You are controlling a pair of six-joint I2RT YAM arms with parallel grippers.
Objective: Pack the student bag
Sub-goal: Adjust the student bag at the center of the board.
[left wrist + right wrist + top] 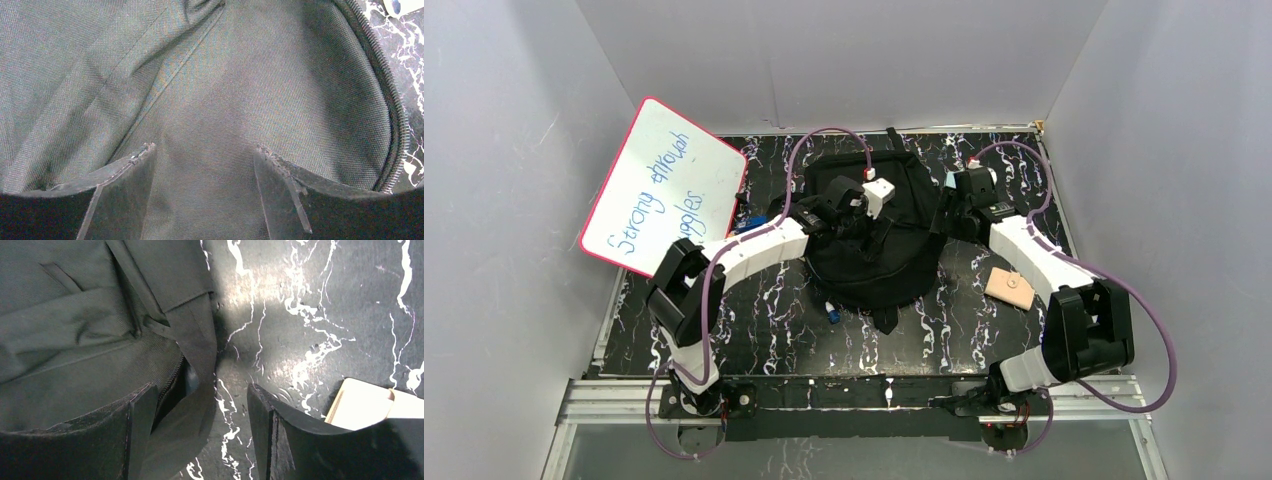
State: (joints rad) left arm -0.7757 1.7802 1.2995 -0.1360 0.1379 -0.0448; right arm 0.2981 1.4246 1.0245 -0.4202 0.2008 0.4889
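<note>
student bag (874, 250) lies mid table (764, 320), packing looks unfinished: tan pad (1009, 288) lies outside it. left pincer (204, 147) wide open over bag fabric, right pincer (200, 390) open at its zipper edge, both empty.

The large black cloth student bag (225, 90) shows a matt, fine twill weave with a ribbed zip coil (397, 130); the black white-veined marble-look tabletop (310, 315) is smooth and glossy, reflecting light
</note>
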